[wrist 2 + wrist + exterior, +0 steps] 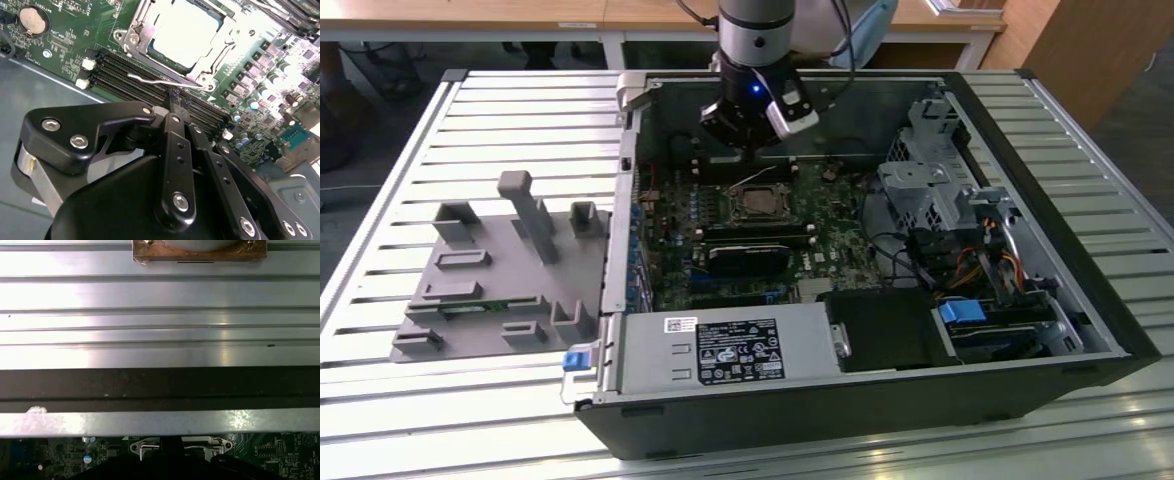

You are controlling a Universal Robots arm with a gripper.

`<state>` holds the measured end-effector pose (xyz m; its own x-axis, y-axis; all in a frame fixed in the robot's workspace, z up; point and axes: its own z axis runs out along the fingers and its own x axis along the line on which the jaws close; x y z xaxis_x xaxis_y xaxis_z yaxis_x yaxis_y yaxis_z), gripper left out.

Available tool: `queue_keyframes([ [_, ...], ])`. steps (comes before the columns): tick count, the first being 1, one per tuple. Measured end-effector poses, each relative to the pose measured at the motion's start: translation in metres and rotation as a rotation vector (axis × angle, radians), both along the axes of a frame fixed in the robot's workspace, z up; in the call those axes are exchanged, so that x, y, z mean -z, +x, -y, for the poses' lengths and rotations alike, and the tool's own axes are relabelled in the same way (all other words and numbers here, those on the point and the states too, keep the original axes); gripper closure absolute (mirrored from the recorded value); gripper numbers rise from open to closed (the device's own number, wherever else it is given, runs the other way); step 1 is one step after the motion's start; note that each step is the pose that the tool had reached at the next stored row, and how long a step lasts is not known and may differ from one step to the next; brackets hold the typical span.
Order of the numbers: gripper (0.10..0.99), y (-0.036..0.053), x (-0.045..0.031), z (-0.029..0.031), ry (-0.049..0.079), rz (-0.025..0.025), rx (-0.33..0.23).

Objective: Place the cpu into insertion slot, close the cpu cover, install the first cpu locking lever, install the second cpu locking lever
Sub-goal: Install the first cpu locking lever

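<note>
The cpu (186, 31) lies in the insertion slot (758, 205), its silver top showing through the window of the cpu cover (141, 39), which is down over it. A thin silver locking lever (150, 80) stands raised along the socket's edge beside the memory slots. My gripper (174, 100) hangs just behind the socket in the exterior view (740, 155). Its black fingers (172, 150) are shut together, their tips right at the lever's wire. I cannot tell whether they touch it. In the first wrist view the socket (175, 445) peeks out past the case wall.
Black memory slots (125, 70) run beside the socket, and memory sticks (750, 235) lie nearer the front. A drive cage (934, 190) and cables fill the exterior view's right. A power supply (720, 350) sits in front. A grey fixture plate (494, 270) rests on the slatted table.
</note>
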<state>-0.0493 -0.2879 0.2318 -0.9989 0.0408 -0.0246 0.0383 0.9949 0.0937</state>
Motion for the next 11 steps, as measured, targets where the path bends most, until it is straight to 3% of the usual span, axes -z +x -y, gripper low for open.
queue_keyframes([
  [11, 0.976, 0.0116, 0.0064, 0.0000, 0.000, 0.0000, 0.000],
])
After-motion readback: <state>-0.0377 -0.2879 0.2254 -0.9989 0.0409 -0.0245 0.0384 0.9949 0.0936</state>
